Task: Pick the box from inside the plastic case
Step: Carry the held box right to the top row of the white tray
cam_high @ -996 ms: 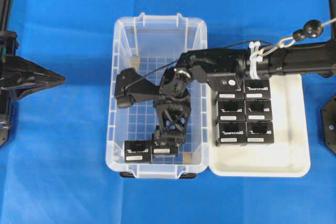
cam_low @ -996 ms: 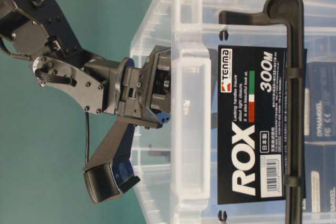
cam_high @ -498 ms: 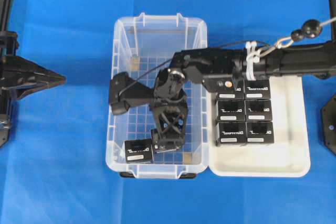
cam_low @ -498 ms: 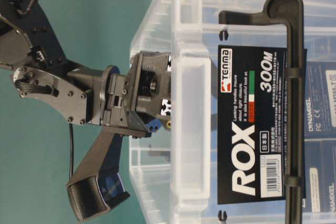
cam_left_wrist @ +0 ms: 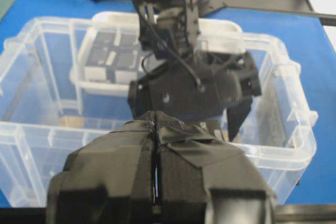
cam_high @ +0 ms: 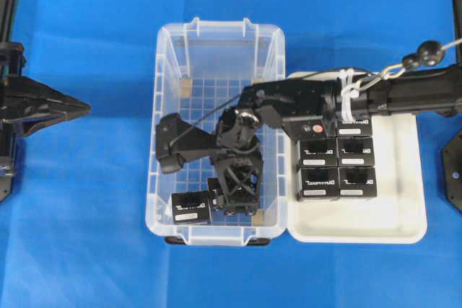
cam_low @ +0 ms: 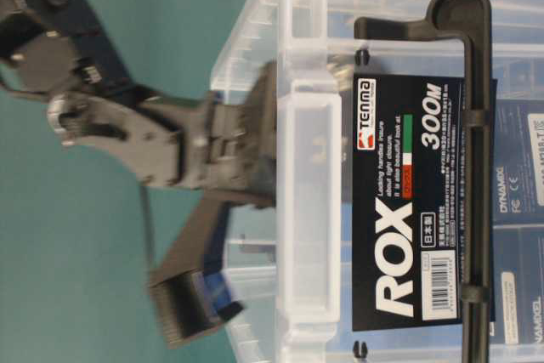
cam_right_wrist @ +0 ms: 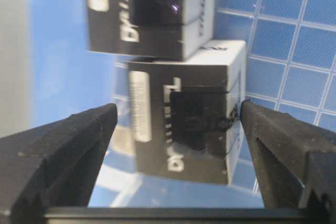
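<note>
The overhead view looks straight down on the plastic case (cam_high: 219, 131); the table-level view, turned sideways, sits close against its labelled wall; the left wrist camera faces it from outside; the right wrist camera peers closely inside it.

Tight spot down there: small black carton with white lettering (cam_right_wrist: 184, 119) bracketed by wide-spread right gripper (cam_right_wrist: 178, 124) fingers, twin black carton (cam_right_wrist: 152, 11) just beside, clear plastic bin wall (cam_high: 216, 234) close behind
</note>
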`<move>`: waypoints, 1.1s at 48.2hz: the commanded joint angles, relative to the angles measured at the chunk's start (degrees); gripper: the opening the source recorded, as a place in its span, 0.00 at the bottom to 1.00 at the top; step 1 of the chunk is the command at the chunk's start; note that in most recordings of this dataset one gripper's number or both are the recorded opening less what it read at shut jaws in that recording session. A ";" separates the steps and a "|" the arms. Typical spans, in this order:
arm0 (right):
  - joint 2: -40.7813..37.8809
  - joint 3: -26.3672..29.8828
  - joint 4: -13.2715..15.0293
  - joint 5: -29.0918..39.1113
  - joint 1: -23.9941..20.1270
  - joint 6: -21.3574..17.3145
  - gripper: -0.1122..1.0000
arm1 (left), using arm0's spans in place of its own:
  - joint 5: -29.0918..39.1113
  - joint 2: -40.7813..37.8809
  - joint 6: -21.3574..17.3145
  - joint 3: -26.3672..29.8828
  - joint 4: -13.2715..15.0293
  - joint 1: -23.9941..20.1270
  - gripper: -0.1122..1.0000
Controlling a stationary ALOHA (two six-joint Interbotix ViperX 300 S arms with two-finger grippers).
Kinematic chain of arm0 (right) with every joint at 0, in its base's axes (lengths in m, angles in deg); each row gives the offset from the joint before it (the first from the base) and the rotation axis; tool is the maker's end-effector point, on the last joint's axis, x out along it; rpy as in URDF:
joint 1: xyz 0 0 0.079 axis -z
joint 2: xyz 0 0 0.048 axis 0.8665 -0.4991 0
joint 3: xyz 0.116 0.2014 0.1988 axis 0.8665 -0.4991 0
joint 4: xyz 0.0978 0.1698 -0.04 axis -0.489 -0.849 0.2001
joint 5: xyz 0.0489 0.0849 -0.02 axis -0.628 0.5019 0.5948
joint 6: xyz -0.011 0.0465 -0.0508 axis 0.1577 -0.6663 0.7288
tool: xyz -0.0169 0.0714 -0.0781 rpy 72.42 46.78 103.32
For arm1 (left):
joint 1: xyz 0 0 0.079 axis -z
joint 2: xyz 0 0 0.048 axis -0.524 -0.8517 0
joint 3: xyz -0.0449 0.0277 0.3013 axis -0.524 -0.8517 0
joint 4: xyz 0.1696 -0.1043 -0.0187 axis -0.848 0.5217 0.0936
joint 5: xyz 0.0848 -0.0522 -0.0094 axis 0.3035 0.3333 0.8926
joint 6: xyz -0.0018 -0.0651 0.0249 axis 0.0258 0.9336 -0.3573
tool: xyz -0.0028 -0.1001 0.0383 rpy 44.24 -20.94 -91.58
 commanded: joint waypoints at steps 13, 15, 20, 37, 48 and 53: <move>-0.18 -0.44 1.93 -4.66 -0.09 1.76 0.98 | -0.26 -0.44 -0.09 0.62 -0.18 -0.26 0.04; 0.00 -0.35 2.64 -4.57 0.00 1.85 0.96 | -0.26 -0.44 -0.09 0.62 -0.18 -0.26 0.04; 0.88 0.09 5.19 -3.43 0.26 2.11 0.81 | -0.26 -0.44 -0.09 0.62 -0.18 -0.26 0.04; 3.87 6.06 8.88 0.97 3.43 1.49 0.70 | -0.53 -0.26 -0.09 0.62 -0.18 -1.05 0.04; 7.91 15.64 8.88 14.68 6.77 0.09 0.70 | -0.26 -0.26 -0.09 0.62 -0.18 -0.97 0.04; 10.72 20.04 8.88 20.92 8.09 -0.70 0.70 | -0.26 -0.18 -0.09 0.62 -0.18 -0.97 0.04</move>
